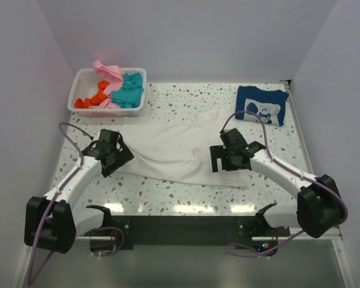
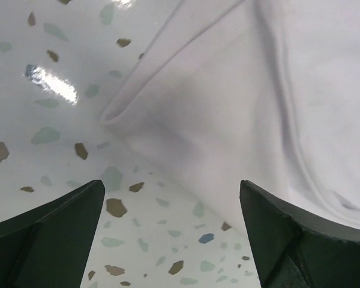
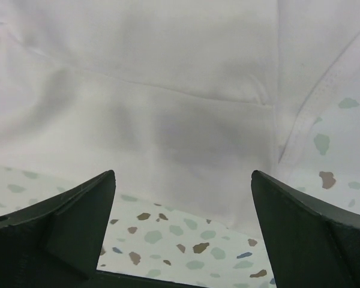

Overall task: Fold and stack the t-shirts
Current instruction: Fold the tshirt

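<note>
- White t-shirt [image 1: 168,150] lies spread on the worktop [image 1: 186,102], first fold pending.
- Left claw [image 2: 171,186] and right claw [image 3: 183,174] gape empty over its near edge.
- Next, likely: pinch that edge.

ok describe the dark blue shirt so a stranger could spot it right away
On the speckled table, look to the far right corner. The navy t-shirt lies there folded. It is the only dark cloth, with a white cartoon print, unlike the white t-shirt spread mid-table.

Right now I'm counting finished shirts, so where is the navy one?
In the top view, the navy t-shirt lies at the far right corner of the table, apart from the white t-shirt spread mid-table and opposite the basket at far left.
</note>
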